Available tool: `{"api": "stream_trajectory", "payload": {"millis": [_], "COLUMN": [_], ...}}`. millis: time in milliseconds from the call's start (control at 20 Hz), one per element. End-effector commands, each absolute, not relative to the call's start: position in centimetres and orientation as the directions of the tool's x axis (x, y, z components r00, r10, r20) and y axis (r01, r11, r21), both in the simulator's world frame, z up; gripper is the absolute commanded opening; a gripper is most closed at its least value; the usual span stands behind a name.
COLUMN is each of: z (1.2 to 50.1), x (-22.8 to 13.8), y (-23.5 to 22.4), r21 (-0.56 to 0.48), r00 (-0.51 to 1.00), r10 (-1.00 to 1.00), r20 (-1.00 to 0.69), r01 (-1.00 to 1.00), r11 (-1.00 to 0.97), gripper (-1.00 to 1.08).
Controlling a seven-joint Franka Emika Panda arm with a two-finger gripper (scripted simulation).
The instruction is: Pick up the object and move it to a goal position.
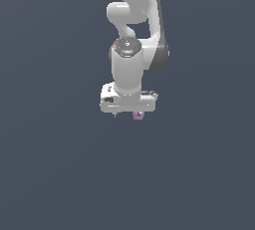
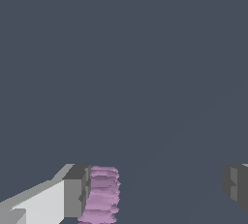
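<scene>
Pink ribbed object (image 2: 100,195) against one finger (image 2: 73,196) of wide-spread hand (image 2: 155,189)

Exterior view distant, wrist view close (sharing jaws, object (image 2: 100,196))

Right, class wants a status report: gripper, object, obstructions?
Gripper open, fingers wide apart. Pink ribbed object against one finger, not clamped. Nothing in the way.
</scene>
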State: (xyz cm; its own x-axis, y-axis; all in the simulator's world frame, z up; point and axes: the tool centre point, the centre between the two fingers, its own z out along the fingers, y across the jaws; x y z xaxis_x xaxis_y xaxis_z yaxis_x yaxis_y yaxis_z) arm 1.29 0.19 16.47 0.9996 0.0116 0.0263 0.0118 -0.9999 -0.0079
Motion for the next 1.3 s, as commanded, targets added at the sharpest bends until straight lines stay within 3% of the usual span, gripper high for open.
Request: {"api": "stream_trajectory", "payload": {"millis": [0,550,1250], "z": [16.5,16.1,13.7], "x": [1.3,1.2,-1.6], "y": [0.2,-1.5,1.3], "r21": [-0.008,0.016,0.009], "r00": [1.000,1.000,1.000], "r10": [0.012,-0.001,-0.014], "r20": [0.026,0.006,0.005], "r01": [0.012,-0.001,-0.014], "r11": [-1.000,-1.000,-1.000], "gripper": [1.00,1.00,1.00]}}
